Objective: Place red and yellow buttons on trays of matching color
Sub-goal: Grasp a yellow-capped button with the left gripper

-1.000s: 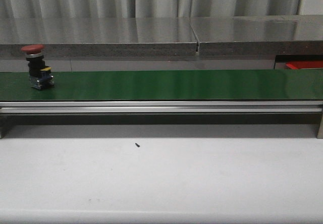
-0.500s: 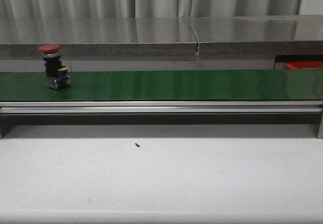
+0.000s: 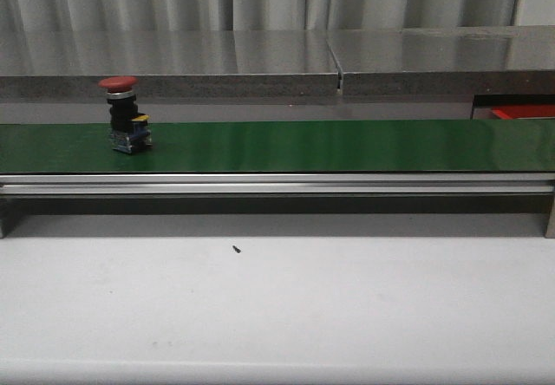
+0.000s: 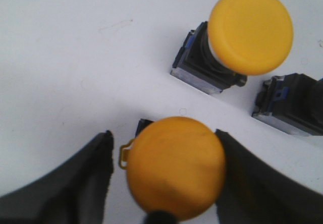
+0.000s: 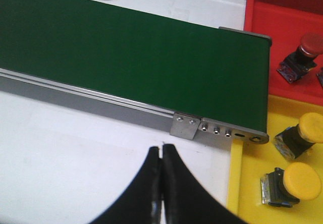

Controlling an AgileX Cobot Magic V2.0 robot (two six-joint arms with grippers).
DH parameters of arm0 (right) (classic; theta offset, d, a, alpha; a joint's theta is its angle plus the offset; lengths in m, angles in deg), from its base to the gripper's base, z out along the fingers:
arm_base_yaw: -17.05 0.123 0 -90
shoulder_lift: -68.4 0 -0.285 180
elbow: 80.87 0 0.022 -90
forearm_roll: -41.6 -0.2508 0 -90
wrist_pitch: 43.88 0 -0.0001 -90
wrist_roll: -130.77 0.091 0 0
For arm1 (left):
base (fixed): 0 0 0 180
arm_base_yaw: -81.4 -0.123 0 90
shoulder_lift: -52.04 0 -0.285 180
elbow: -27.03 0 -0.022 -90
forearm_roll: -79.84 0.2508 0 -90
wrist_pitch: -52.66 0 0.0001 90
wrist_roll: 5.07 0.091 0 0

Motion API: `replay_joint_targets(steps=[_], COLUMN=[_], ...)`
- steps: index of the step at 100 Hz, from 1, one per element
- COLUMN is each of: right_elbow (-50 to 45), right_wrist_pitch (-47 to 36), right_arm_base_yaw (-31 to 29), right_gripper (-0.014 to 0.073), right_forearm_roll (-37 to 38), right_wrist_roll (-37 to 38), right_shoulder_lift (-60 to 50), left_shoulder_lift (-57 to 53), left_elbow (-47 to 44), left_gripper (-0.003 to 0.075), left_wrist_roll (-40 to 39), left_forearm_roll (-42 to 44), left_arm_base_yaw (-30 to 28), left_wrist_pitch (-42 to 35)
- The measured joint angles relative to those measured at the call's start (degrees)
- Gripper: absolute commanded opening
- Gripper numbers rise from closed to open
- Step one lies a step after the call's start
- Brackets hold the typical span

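Observation:
A red button (image 3: 122, 114) stands upright on the green conveyor belt (image 3: 303, 146), toward its left end. In the left wrist view a yellow button (image 4: 174, 176) stands on the white table between the jaws of my left gripper (image 4: 164, 135), which is open: white table shows between one finger (image 4: 81, 183) and the cap, while the other finger sits right beside it. My right gripper (image 5: 162, 149) is shut and empty over the white table by the belt's end. Beside it lie the yellow tray (image 5: 252, 183) and red tray (image 5: 277, 37).
Another yellow button (image 4: 250, 30) and a black button body (image 4: 290, 103) stand near the left gripper. The yellow tray holds two yellow buttons (image 5: 305, 130) (image 5: 295, 183); the red tray holds a red button (image 5: 305, 50). A steel bench (image 3: 277, 60) runs behind the belt.
The red button has travelled to the right along the green belt, staying upright. Nothing else in the front view has moved.

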Motion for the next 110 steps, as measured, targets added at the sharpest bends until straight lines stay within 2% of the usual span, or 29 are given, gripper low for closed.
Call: replay_joint_targets(steps=[12,24,62,77,110], right_elbow=[0.0,0.0,0.0,0.0,0.0], right_wrist_pitch=[0.0,0.0,0.0,0.0,0.0], right_arm_base_yaw=[0.0,0.0,0.0,0.0,0.0], right_gripper=[-0.0068,-0.0068,-0.0068,-0.0068,-0.0068], right_forearm_roll=[0.0,0.0,0.0,0.0,0.0], right_wrist_roll=[0.0,0.0,0.0,-0.1,-0.1], right_shoulder_lift=[0.0,0.0,0.0,0.0,0.0], left_shoulder_lift=[0.0,-0.1,-10.0,-14.7,-17.9], left_elbow=[0.0,0.0,0.0,0.0,-2.8], left_gripper=[0.0058,-0.0006,-0.0008,-0.0008,-0.0008], left_wrist_roll=[0.0,0.0,0.0,0.0,0.0], left_forearm_roll=[-0.2,-0.9,-2.1,-1.4,3.2], left_arm_base_yaw=[0.0,0.0,1.6,6.2,17.5], left_wrist_pitch=[0.4,1.2,9.1,12.7,14.0])
